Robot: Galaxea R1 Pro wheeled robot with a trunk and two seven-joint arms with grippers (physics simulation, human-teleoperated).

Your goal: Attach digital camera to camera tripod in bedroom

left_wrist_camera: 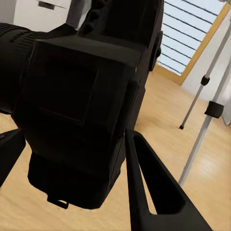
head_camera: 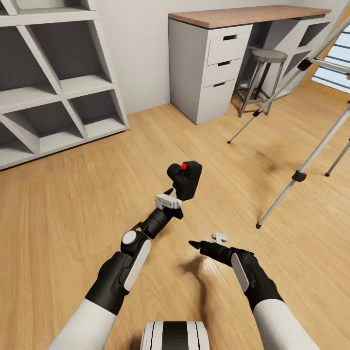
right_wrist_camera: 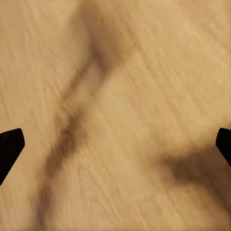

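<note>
The small black digital camera (head_camera: 185, 179), red button on top, is held above the wood floor in my left gripper (head_camera: 179, 190), which is shut on it. Close up, the camera (left_wrist_camera: 82, 110) sits between the two dark fingers (left_wrist_camera: 149, 187). The camera tripod (head_camera: 311, 155) stands at the right, its silver legs and black feet spread on the floor; its head is cut off by the picture's edge. Two of its legs (left_wrist_camera: 204, 120) also appear past the camera. My right gripper (head_camera: 195, 244) hangs low over bare floor, open, its fingertips (right_wrist_camera: 10, 147) wide apart with nothing between them.
White cube shelves (head_camera: 53, 87) line the left wall. A white drawer desk with a wooden top (head_camera: 218, 58) stands at the back, with a round grey metal stool (head_camera: 262, 78) beside it. A slatted window or door (head_camera: 335, 68) is at far right. Open floor lies between me and the tripod.
</note>
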